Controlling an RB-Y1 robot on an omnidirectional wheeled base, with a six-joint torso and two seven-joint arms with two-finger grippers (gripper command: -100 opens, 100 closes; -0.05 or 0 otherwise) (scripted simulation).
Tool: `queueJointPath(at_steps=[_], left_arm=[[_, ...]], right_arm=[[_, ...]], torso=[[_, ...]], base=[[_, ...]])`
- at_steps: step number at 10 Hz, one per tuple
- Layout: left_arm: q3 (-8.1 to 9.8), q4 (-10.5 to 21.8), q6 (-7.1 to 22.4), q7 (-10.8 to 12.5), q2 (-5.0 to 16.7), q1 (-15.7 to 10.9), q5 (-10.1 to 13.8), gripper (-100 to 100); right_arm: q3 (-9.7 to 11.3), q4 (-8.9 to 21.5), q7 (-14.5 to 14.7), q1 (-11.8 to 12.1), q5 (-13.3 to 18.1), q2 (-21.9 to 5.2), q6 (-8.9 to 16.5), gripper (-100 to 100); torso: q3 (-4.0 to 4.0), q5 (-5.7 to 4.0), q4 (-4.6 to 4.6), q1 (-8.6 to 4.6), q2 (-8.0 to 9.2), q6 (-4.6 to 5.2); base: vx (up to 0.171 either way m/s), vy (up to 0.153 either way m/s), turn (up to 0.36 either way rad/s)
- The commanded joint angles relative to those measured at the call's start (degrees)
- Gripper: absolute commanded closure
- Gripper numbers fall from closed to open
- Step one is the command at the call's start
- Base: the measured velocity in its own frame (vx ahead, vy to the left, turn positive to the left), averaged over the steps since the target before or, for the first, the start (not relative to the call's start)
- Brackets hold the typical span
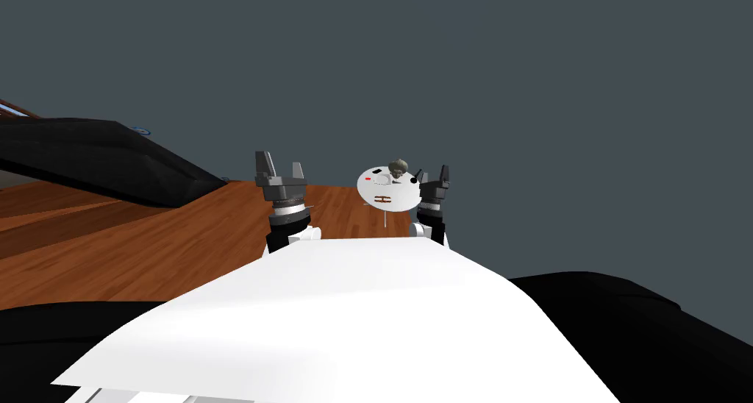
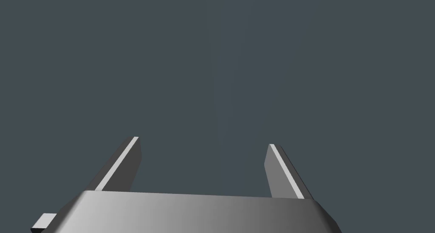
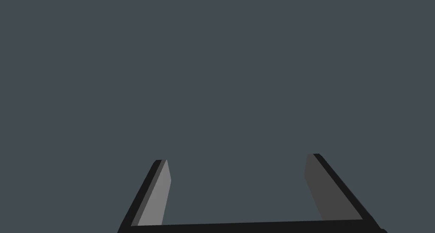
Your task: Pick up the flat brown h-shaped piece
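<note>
You will find the flat brown H-shaped piece point(image 1: 382, 199) lying on the near part of a small round white worktop point(image 1: 398, 193), a smooth disc on a thin pale stem. The piece is thin, with two long bars joined by a short crossbar, and nothing touches it.

Farther back on the same disc sit a rounded, lumpy grey-brown thing point(image 1: 397, 168), a small white thing point(image 1: 381, 176) just beside it, a short red sliver point(image 1: 368, 179) near the far left rim, and a few dark specks too small to tell. If any of these bears a marking, it is too small to read.

Your right end effector point(image 1: 433, 172) point(image 3: 238, 158) stands just at the disc's right rim, its thin flat blades spread wide with nothing between them, facing a plain slate-grey surface. Your left end effector point(image 1: 279, 163) point(image 2: 203, 142) is raised well to the left of the worktop, blades likewise spread and bare, rising from a dull grey boxy body.

The floor point(image 1: 147, 237) under it is glossy reddish-brown wood laid in long planks.
</note>
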Motion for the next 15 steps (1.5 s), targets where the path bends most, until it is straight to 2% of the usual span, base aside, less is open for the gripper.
queueJointPath(at_steps=[1,3,6,7,8,9,10,11,12,13,14,15], left_arm=[[0.00,0.0,0.0,0.0,0.0,0.0,0.0,0],[0.00,0.0,0.0,0.0,0.0,0.0,0.0,0],[0.00,0.0,0.0,0.0,0.0,0.0,0.0,0],[0.00,0.0,0.0,0.0,0.0,0.0,0.0,0],[0.00,0.0,0.0,0.0,0.0,0.0,0.0,0],[0.00,0.0,0.0,0.0,0.0,0.0,0.0,0],[0.00,0.0,0.0,0.0,0.0,0.0,0.0,0],[0.00,0.0,0.0,0.0,0.0,0.0,0.0,0],[0.00,0.0,0.0,0.0,0.0,0.0,0.0,0],[0.00,0.0,0.0,0.0,0.0,0.0,0.0,0],[0.00,0.0,0.0,0.0,0.0,0.0,0.0,0],[0.00,0.0,0.0,0.0,0.0,0.0,0.0,0]], right_arm=[[-0.2,0.9,0.1,-0.2,1.0,-2.3,-0.2,-100],[-0.5,2.9,0.4,-0.5,3.5,-5.9,-0.6,-100],[-1.4,7.7,1.2,-1.4,8.6,-11.2,-1.6,-100],[-1.4,8.0,1.2,-1.4,9.6,-11.2,-1.6,-100],[-1.8,10.0,1.6,-1.7,11.7,-12.8,-2.0,-100],[-1.8,10.0,1.6,-1.7,12.2,-12.8,-2.0,-100],[-2.2,12.3,1.9,-2.1,14.6,-14.3,-2.5,-100],[-2.2,12.3,1.9,-2.1,15.0,-14.3,-2.5,-100],[-2.7,14.8,2.3,-2.5,17.3,-15.8,-3.0,-100],[-2.7,14.8,2.3,-2.5,18.1,-15.8,-3.0,-100],[-3.1,17.1,2.8,-2.9,20.3,-17.3,-3.6,-100],[-3.1,17.4,2.8,-2.9,21.3,-17.3,-3.6,-100]], torso=[[0.00,0.00,0.00,0.00,0.00,0.00],[0.01,0.00,0.00,-0.02,0.02,-0.01],[0.01,-0.01,0.00,-0.03,0.02,-0.02],[0.01,-0.01,0.00,-0.02,0.02,-0.02],[0.01,0.00,0.00,-0.01,0.02,0.01],[0.01,0.00,0.00,0.00,0.02,-0.01],[0.01,0.00,0.00,0.00,0.01,0.01],[0.00,0.00,0.00,0.00,0.01,-0.02],[0.01,0.00,0.00,-0.01,0.01,0.01],[0.01,0.00,0.00,0.00,0.01,-0.01],[0.00,0.00,0.00,0.00,0.00,0.01],[0.00,0.00,0.00,0.00,0.00,-0.01]], base=[[-0.002,0.002,0.052],[-0.006,0.002,0.092],[-0.010,0.003,0.161],[-0.007,0.000,0.050],[-0.007,0.006,0.121],[-0.005,0.003,0.070],[-0.007,0.007,0.163],[-0.005,0.001,0.076],[-0.006,0.007,0.170],[-0.005,0.001,0.083],[-0.005,0.007,0.157],[-0.004,0.003,0.110]])
